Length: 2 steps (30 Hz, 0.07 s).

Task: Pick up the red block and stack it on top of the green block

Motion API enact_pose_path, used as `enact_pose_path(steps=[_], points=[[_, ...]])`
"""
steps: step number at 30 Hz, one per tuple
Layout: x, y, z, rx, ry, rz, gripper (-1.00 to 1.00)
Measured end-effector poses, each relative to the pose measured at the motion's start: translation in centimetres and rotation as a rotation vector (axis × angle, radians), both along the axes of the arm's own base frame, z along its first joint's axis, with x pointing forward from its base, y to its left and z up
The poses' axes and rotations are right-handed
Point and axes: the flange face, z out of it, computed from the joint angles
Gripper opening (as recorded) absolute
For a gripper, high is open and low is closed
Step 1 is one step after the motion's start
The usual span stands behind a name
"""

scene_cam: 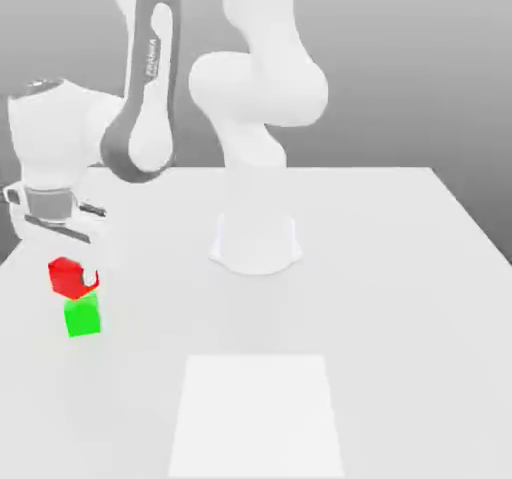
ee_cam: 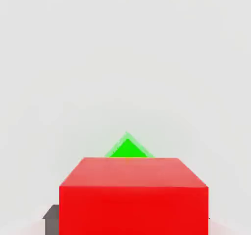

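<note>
Whether the fingers are parted or clamped cannot be told from these pictures. In the hand view a dark grey tip [ee_cam: 51, 213] shows just beside one lower corner of the red block [ee_cam: 133, 195], which suggests the block sits between the fingers, but contact itself is not visible.

In the exterior view the red block [scene_cam: 70, 277] appears directly above the green block [scene_cam: 83, 316], turned a little relative to it, so the two sets of faces do not line up. The red block seems to touch or nearly touch the green block's top; I cannot tell which. The hand view agrees on the twist: a corner of the green block [ee_cam: 128, 148] pokes out from behind the red block's far edge. Both blocks are near the table [scene_cam: 400, 267] edge on the exterior view's left, well apart from the robot's base [scene_cam: 256, 237] at the back middle of the table.

By my judgement the pick-up and carry are done, and the task is at or just around the placing step. What is left is to confirm the red block rests squarely, let go, and lift clear.

The gripper [scene_cam: 62, 229] hangs just above the stack, pointing straight down, with the wrist above it and the forearm [scene_cam: 148, 87] rising steeply toward the elbow.
</note>
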Motion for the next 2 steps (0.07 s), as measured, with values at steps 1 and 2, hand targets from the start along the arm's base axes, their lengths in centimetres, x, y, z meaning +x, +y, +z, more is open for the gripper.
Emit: enact_pose_path(steps=[1,2], points=[[-0.03,-0.03,0.00,0.000,0.000,-0.001,1.00],[-0.02,-0.01,0.00,0.000,0.000,-0.001,1.00]])
